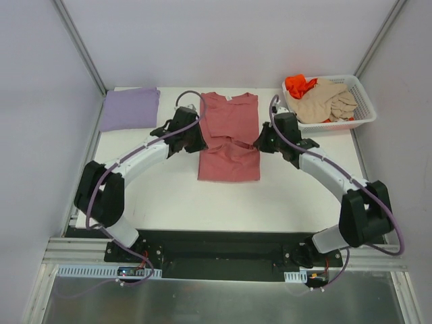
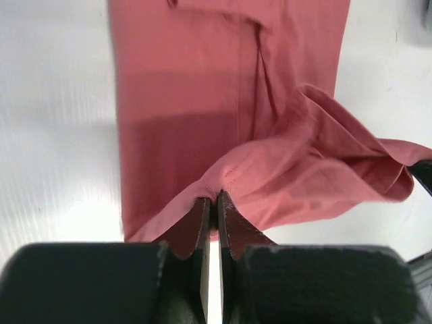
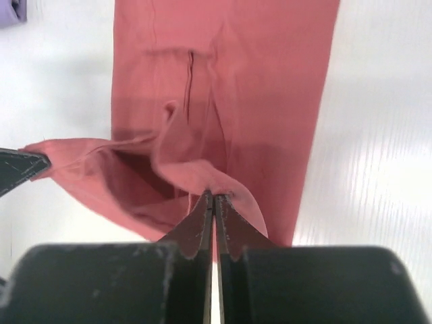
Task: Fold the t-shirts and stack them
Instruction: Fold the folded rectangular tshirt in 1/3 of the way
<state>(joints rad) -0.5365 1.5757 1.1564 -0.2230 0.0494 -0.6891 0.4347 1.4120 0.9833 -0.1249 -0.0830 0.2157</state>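
From above, the rose-red t-shirt [image 1: 229, 145] lies in the middle of the white table [image 1: 169, 196], its near half lifted and doubled toward the far end. The left gripper [image 1: 201, 143] meets its left edge and the right gripper [image 1: 259, 143] its right edge. A lavender t-shirt [image 1: 129, 108] lies folded at the far left corner. At the far right, a white basket [image 1: 364, 108] holds a beige t-shirt [image 1: 327, 101] and an orange t-shirt [image 1: 299, 84].

The left wrist view shows its jaws pinched tight on a raised fold of the rose-red cloth.

The right wrist view shows the same on the other side, jaws clamped on the lifted edge.
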